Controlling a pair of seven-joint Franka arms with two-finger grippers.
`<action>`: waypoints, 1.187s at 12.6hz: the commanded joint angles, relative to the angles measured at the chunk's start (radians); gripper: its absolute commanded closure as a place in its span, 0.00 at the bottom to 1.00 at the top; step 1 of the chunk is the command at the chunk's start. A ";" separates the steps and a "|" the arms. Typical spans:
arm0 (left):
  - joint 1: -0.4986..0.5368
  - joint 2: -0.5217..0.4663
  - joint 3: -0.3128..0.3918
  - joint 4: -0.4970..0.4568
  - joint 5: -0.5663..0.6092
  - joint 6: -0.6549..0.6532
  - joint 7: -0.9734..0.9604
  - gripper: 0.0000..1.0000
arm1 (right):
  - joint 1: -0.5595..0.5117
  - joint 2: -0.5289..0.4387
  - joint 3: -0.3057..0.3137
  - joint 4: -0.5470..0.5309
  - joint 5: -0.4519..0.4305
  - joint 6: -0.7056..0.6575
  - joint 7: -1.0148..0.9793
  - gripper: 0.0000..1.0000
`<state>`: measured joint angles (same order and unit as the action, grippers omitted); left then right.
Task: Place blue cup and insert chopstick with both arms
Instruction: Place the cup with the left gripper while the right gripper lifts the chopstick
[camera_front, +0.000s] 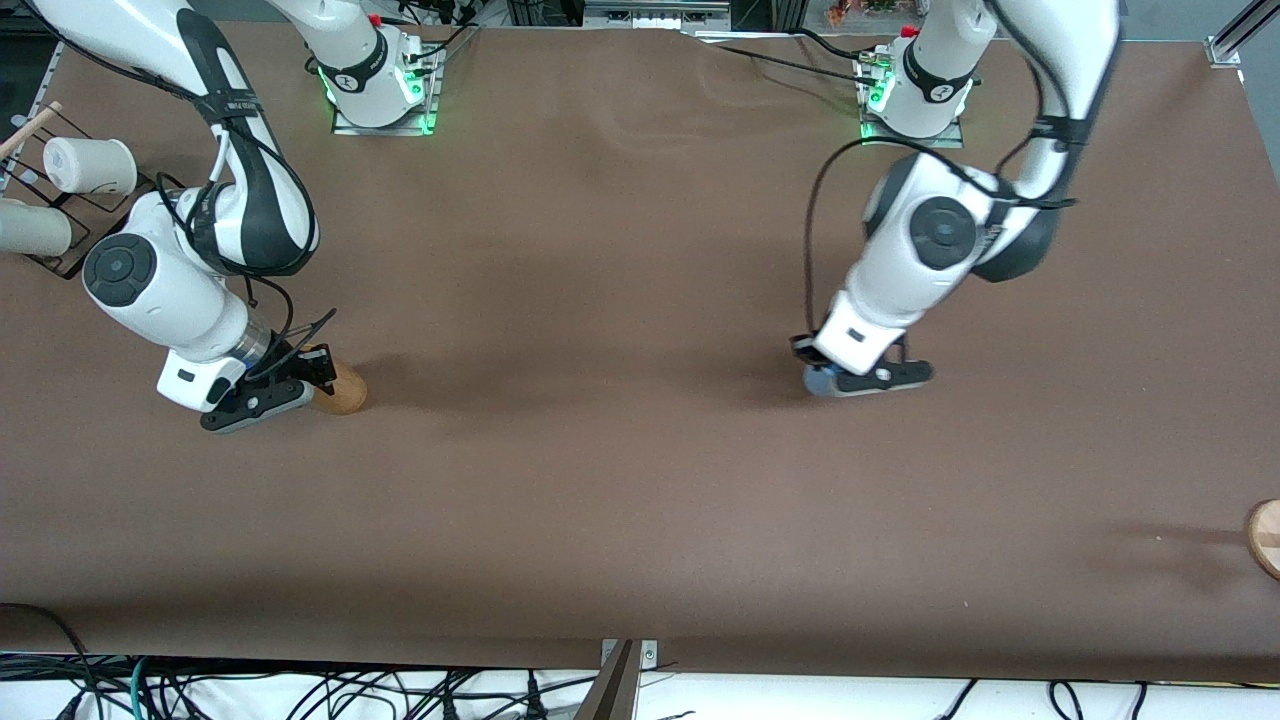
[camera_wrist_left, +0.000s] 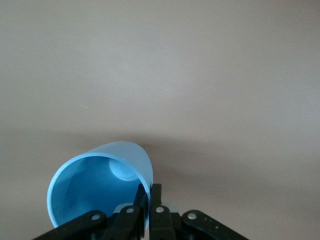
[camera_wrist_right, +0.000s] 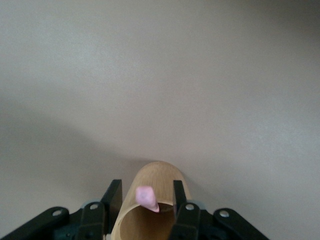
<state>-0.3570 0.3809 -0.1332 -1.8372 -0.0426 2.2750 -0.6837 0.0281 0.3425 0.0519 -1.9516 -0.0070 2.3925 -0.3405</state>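
Left gripper (camera_front: 868, 380) low over the table's middle ground toward the left arm's end. Its fingers (camera_wrist_left: 156, 200) are pinched nearly together on the rim wall of the blue cup (camera_wrist_left: 100, 185), one pad inside, one outside. From the front only a sliver of the cup shows under the gripper, at the table surface; cannot tell whether its base touches the cloth. In the left wrist view the cup's mouth opens toward the camera.

Right gripper (camera_front: 300, 385) low toward the right arm's end of the table, at the tan wooden cup (camera_front: 340, 390). In the right wrist view its fingers (camera_wrist_right: 114, 197) stand apart, one at each side of the wooden cup's rim (camera_wrist_right: 155, 200); cannot tell whether the pads touch the wood. The pink chopstick (camera_wrist_right: 146, 198) shows between them, its tip poking up from the wooden cup's mouth.

Near the right arm's end, a black wire rack (camera_front: 80, 215) carries two white cups (camera_front: 90, 165).

Brown cloth covers the table (camera_front: 620, 480).
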 joint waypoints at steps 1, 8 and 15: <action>-0.153 0.169 0.047 0.233 0.015 -0.078 -0.227 1.00 | 0.000 -0.019 -0.003 -0.018 -0.005 0.008 -0.035 0.69; -0.316 0.365 0.119 0.464 0.015 -0.134 -0.459 1.00 | 0.000 -0.022 -0.004 -0.009 -0.011 0.008 -0.035 1.00; -0.316 0.365 0.130 0.466 0.017 -0.130 -0.456 0.12 | 0.000 -0.114 0.014 0.186 -0.005 -0.244 -0.031 1.00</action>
<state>-0.6664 0.7339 -0.0109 -1.4072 -0.0426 2.1730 -1.1284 0.0287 0.2674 0.0545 -1.8331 -0.0158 2.2650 -0.3622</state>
